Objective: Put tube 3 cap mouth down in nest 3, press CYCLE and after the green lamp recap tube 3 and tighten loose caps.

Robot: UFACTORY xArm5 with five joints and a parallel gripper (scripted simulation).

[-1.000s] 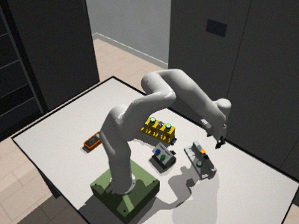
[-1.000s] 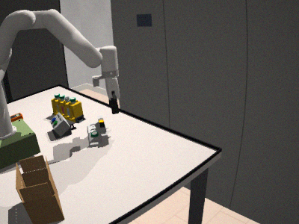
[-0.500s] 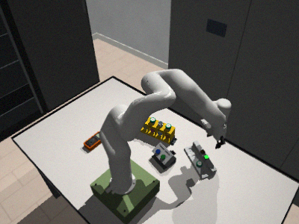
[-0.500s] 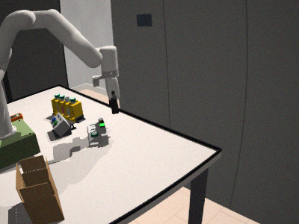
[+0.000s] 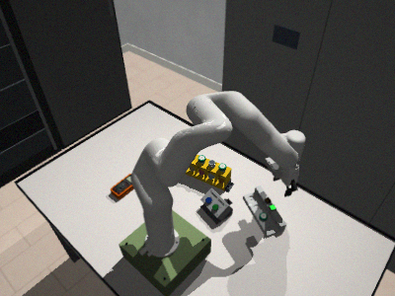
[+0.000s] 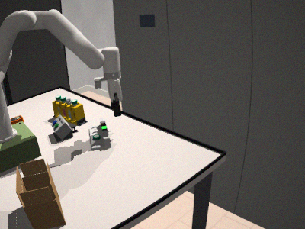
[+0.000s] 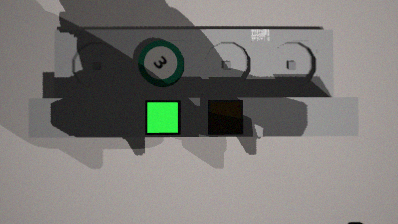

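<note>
At the left of the table, the yellow decapping station [image 5: 209, 171] is seen with three green caps on and one tube bare. Next comes the key housing [image 5: 215, 206]. Further right, the cap tray [image 5: 264, 211] carries cap 3 [image 7: 160, 62] in a nest, with the green lamp [image 7: 162, 117] lit. The gripper [image 5: 290, 189] is held above it, spread wide and gripping nothing.
</note>
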